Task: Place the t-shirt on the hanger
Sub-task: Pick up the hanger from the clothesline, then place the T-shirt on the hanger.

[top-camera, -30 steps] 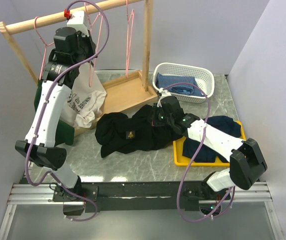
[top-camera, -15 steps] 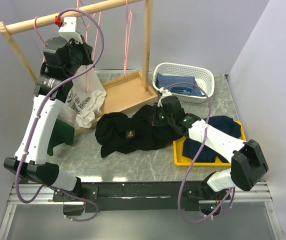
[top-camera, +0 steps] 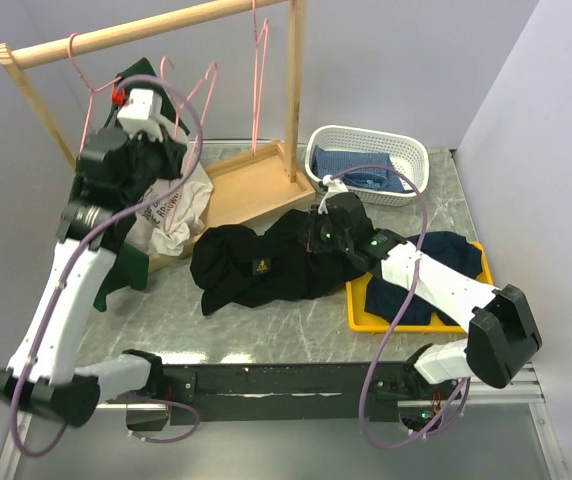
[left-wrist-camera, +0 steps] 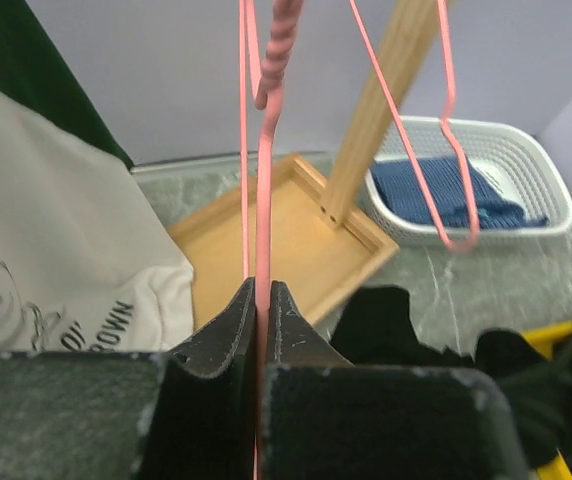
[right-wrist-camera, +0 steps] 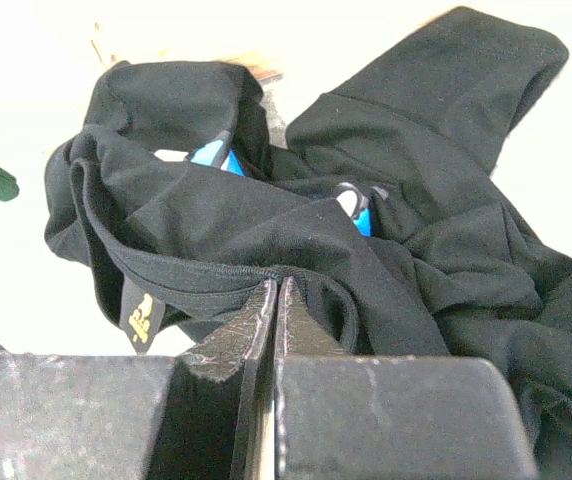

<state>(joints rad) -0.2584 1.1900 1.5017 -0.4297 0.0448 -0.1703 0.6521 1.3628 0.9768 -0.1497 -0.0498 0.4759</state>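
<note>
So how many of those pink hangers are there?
3 hangers: one on the rod's left end, one near its right end, one pinched in the left tool. None seems hidden.

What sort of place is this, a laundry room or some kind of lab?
Probably a lab bench staged as a laundry corner: two robot arms bolted to a walled-in table, a wooden clothes rail with pink wire hangers, a white laundry basket and a crumpled black t-shirt.

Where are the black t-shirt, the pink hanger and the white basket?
black t-shirt [top-camera: 238,262], top view, middle of the crumpled cloth
pink hanger [left-wrist-camera: 264,160], left wrist view, straight wire below its hook
white basket [top-camera: 423,170], top view, right wall
</note>
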